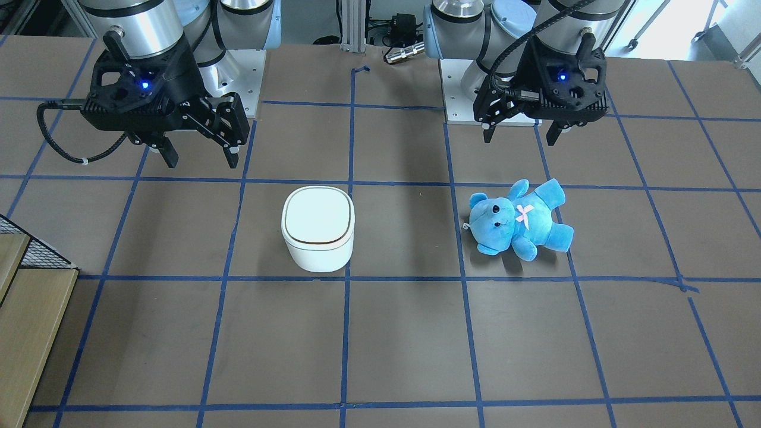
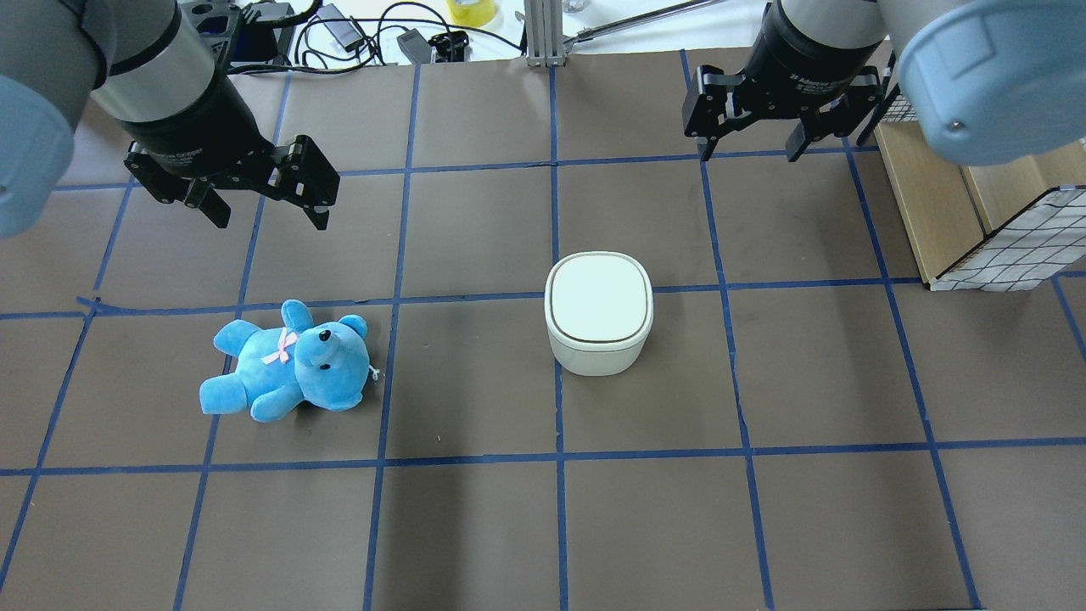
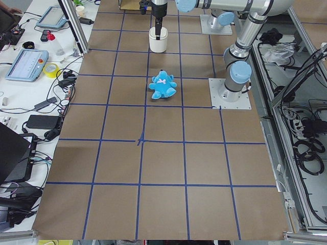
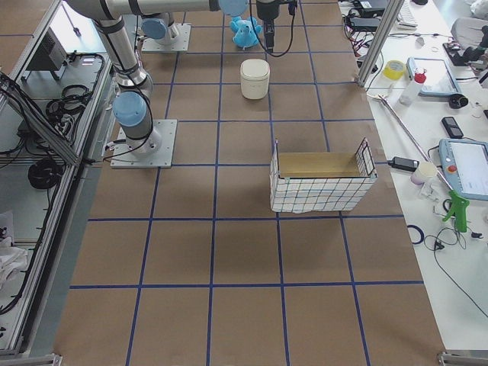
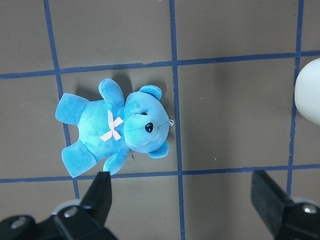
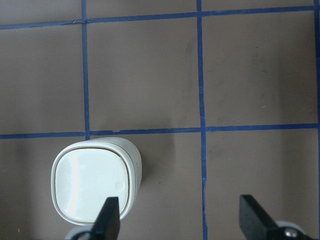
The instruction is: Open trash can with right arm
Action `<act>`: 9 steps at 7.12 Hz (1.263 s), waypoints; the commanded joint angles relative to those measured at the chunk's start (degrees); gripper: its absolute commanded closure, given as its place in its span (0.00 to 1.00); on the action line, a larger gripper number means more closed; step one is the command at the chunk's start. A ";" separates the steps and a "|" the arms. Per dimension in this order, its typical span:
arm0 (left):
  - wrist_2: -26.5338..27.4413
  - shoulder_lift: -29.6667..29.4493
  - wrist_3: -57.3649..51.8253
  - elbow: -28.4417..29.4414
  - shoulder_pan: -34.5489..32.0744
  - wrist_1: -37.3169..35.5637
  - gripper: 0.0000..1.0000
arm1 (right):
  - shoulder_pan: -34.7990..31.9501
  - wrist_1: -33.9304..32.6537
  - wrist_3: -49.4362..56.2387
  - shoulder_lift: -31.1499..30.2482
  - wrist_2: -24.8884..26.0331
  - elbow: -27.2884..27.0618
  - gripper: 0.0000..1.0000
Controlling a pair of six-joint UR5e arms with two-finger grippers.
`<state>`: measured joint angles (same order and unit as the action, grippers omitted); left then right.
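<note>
The white trash can (image 1: 318, 229) stands near the table's middle with its lid shut; it also shows in the overhead view (image 2: 599, 310) and the right wrist view (image 6: 95, 182). My right gripper (image 1: 202, 161) is open and empty. It hovers above the table, behind and to the side of the can and clear of it (image 2: 750, 153) (image 6: 182, 217). My left gripper (image 1: 520, 139) is open and empty, above and behind the blue teddy bear (image 1: 517, 220), which lies on its back (image 2: 288, 361) (image 5: 117, 127).
A wire basket lined with cardboard (image 2: 1010, 246) stands at the table's right end, also seen in the right side view (image 4: 320, 183). Blue tape lines grid the brown table. The arm bases (image 1: 475, 95) sit at the robot's edge.
</note>
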<state>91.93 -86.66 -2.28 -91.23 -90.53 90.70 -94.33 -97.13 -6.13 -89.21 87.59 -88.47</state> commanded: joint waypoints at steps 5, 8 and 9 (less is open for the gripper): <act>0.00 0.00 0.00 0.00 0.00 0.00 0.00 | -8.12 0.89 -7.83 6.83 0.65 -1.70 1.00; 0.00 0.00 0.00 0.00 0.00 0.00 0.00 | -10.35 -5.58 -10.91 9.84 0.04 -5.10 1.00; 0.00 0.00 0.00 0.00 0.00 0.00 0.00 | -10.35 -11.10 -11.18 10.28 -0.14 -7.91 1.00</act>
<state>91.93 -86.66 -2.29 -91.23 -90.55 90.70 -104.50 -102.45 -16.52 -79.56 87.72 -93.30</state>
